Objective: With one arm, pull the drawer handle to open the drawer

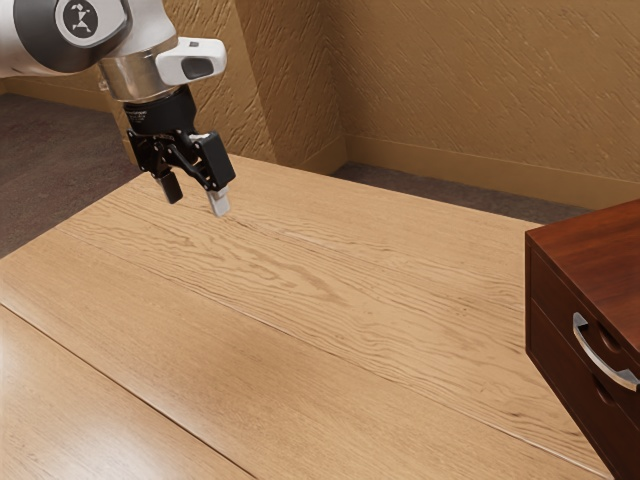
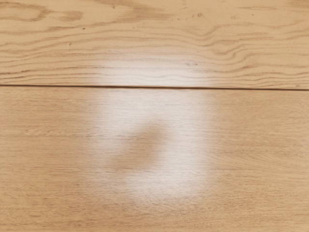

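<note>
From the side, the arm (image 1: 80, 30) comes in at the exterior view's upper left, its last link bent downward so that the tool (image 1: 196, 198) hangs above the bench (image 1: 350, 300) without touching it. The hand is tilted a little, fingertips slanting toward the exterior view's right. The fingers (image 1: 220, 203) stand spread, with nothing between them.

Just behind the tool runs the bench's far edge. Beyond that edge lie a strip of dark floor (image 1: 450, 190) and a textured tan wall (image 1: 450, 80), whose corner stands close behind the wrist.

Ahead of the tool, toward the exterior view's right, the bench is bare wood all the way to a dark red cabinet (image 1: 590, 260). The cabinet is well apart from the tool and is cut off by the picture's right edge. The drawer (image 1: 565, 310) sits in the cabinet face turned toward the viewer. Its front is level with that face and no gap shows. The drawer handle (image 1: 600, 352), a curved silver bar, lies across the drawer front, far from the fingertips and lower in the picture than they are.

From the wrist, the camera looks straight down on the bench (image 2: 231, 193). A dark seam (image 2: 154, 87) between two planks runs across beneath the hand. On the nearer plank is a pale sheen, and a soft shadow (image 2: 145, 150) lies in its middle.
</note>
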